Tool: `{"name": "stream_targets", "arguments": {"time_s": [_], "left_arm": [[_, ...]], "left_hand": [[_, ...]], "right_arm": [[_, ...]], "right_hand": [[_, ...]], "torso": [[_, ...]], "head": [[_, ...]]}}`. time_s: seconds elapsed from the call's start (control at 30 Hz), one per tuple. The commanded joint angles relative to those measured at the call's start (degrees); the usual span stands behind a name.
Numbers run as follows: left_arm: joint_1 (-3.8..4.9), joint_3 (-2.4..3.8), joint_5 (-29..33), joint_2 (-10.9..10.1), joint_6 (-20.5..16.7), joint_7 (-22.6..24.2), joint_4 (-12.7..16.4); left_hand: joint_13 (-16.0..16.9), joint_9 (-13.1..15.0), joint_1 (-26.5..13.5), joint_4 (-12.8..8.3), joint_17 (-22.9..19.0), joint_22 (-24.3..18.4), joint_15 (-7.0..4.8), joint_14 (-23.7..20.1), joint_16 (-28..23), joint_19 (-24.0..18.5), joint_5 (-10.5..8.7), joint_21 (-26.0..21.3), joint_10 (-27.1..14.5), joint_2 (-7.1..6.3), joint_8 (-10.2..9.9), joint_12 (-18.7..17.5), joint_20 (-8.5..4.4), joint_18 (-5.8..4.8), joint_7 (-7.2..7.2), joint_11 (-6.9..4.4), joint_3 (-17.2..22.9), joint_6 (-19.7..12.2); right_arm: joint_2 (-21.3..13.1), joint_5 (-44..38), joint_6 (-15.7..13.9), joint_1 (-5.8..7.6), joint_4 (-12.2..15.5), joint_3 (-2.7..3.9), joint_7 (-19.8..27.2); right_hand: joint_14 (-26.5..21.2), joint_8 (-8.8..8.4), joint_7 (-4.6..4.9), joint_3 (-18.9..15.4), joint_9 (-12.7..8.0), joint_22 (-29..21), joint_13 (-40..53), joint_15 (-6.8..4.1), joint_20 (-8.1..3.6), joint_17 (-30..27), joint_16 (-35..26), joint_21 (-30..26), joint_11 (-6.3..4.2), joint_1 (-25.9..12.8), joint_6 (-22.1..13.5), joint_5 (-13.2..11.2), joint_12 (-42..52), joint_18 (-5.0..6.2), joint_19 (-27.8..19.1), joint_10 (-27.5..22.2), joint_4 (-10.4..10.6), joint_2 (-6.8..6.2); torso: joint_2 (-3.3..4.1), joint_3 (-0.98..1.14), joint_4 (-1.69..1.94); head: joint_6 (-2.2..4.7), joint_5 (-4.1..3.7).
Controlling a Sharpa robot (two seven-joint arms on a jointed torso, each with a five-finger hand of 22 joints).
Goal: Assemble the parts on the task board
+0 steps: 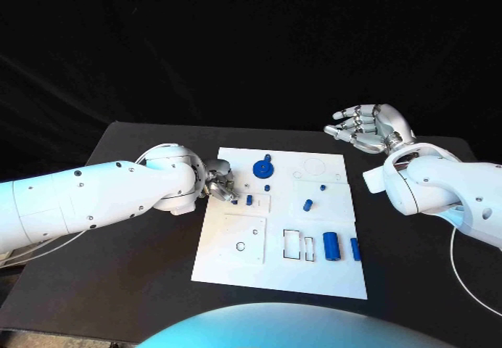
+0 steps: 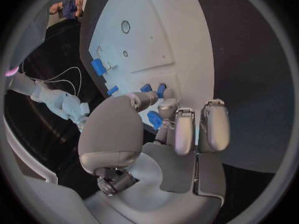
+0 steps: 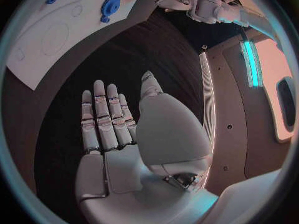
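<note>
White task board lay in middle of black table. Left hand sat at board's left edge, fingers curled down, pinching small blue part at fingertips. Two more small blue parts lay just past those fingers. Blue gear stood close beside left hand, on board's far part. Blue cylinder lay near board's right side, well apart from left hand. Right hand hung off board, past its far right corner, fingers spread, holding nothing.
</note>
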Motion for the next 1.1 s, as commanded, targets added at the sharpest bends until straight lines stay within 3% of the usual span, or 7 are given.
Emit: {"name": "stream_targets", "arguments": {"time_s": [0.03,1.1], "left_arm": [[-0.17,-0.08,-0.25,0.06,1.84,0.02,0.16],[-0.52,-0.07,0.51,1.37,2.26,-0.30,-1.20]], "left_hand": [[0.00,0.04,-0.03,-9.52,8.18,0.03,-0.50,4.10,0.28,0.35,0.45,0.20,0.36,0.29,0.21,0.15,0.13,-0.28,-0.28,0.09,9.78,-0.02],[0.33,0.06,-0.30,-9.81,8.19,0.12,-0.56,4.11,0.28,0.41,0.91,0.25,0.68,0.00,0.32,0.30,0.07,-0.30,-0.32,0.03,10.13,0.16]], "right_arm": [[-0.02,-0.24,0.75,-0.03,-0.02,0.01,0.60],[0.04,-0.12,0.79,-0.09,-0.06,0.01,0.64]], "right_hand": [[0.14,0.38,3.32,0.39,-0.09,-0.08,-0.09,0.44,0.10,-0.06,-0.37,-0.24,0.34,-0.56,0.28,-0.03,-0.24,0.80,-0.45,0.17,0.06,-0.01],[0.14,0.38,3.32,0.39,-0.09,-0.08,-0.09,0.44,0.10,-0.06,-0.37,-0.24,0.34,-0.56,0.28,-0.03,-0.24,0.80,-0.45,0.17,0.06,-0.01]], "torso": [[0.00,-0.02,0.01],[0.04,0.02,-0.06]], "head": [[0.02,0.02],[-0.22,-0.08]]}}
